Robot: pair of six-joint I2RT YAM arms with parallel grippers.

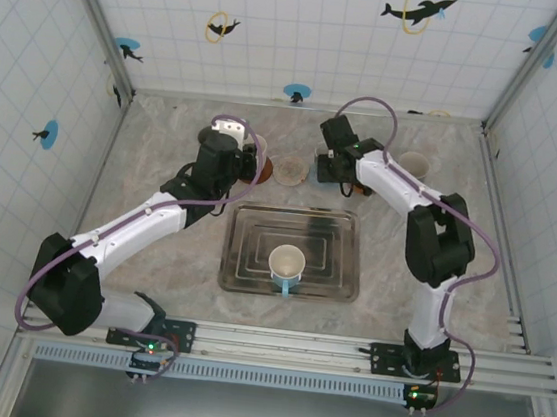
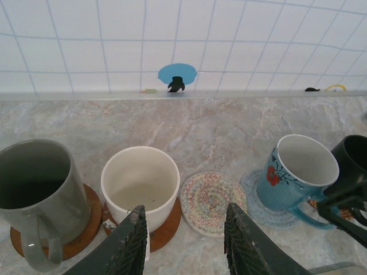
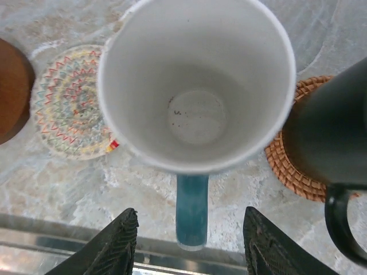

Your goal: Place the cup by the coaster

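Along the back of the tabletop [image 1: 165, 145], at 12 o'clock from the tray [image 1: 241, 214], there's a row of mugs and coasters.

Left wrist view, from 9 to 3 o'clock:
- grey mug [image 2: 37, 189] on a wooden coaster [image 2: 86, 226]
- white cup [image 2: 140, 180] on a second wooden disc
- bare patterned coaster [image 2: 212, 200]
- blue mug [image 2: 301, 172]
- black mug [image 2: 355, 163]

Blue mug: upright and empty, standing on a pale blue mat [image 2: 255, 197] just beside the patterned coaster, at its 3 o'clock. In the right wrist view the blue mug [image 3: 198, 86] has its handle at 6 o'clock. The patterned coaster [image 3: 66, 103] is at its 9 o'clock, and the black mug [image 3: 330, 132] on a woven coaster [image 3: 292, 172] at its 3 o'clock.

Right tool [image 3: 189, 229]: fingers spread to either side of the handle with a gap on both sides, gripping nothing.

Left tool [image 2: 186, 220]: fingers apart with nothing between them, high over the tabletop at 6 o'clock from the patterned coaster. Its left finger [image 2: 135, 240] is in front of the white cup; can't tell if it touches.

Another cup [image 1: 286, 262] with a blue handle stands upright in the tray.
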